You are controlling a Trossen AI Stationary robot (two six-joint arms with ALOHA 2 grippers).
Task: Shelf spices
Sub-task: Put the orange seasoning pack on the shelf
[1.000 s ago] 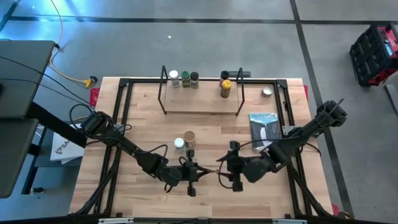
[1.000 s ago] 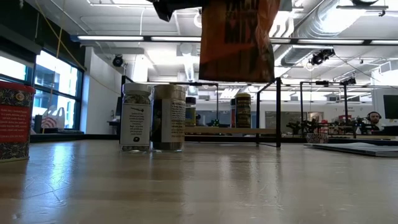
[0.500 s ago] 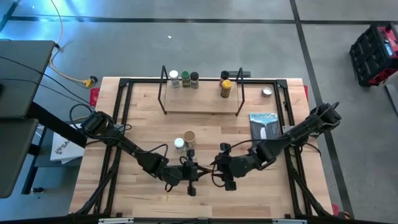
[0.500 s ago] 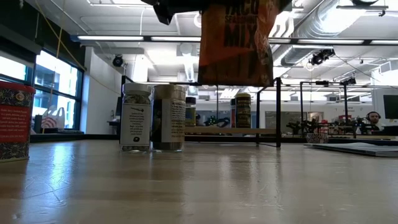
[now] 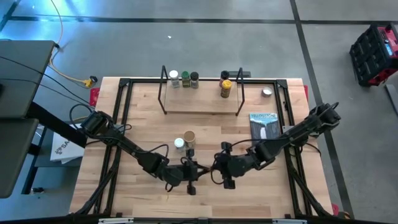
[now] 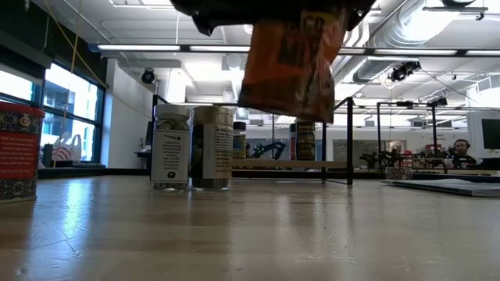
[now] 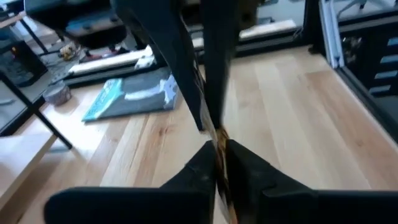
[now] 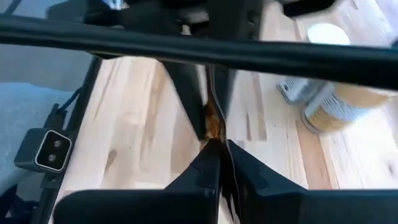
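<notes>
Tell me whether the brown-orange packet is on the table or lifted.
Lifted: the brown-orange packet hangs clear above the wooden tabletop, pinched by both grippers.

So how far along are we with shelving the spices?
Partway. Five jars already stand on the shelf. In hand: the brown packet hangs above the table, pinched by both the left claw and the right claw, apparently mid-handover. Left: that packet, the white-lidded jar and tan jar on the table, plus the red box.

A waterfall-cover book (image 5: pixel 263 126) lay flat on the wooden surface (image 5: pixel 143 130) near its right edge, with a small silver tin (image 5: pixel 267 92) beyond it toward the far corner.
</notes>
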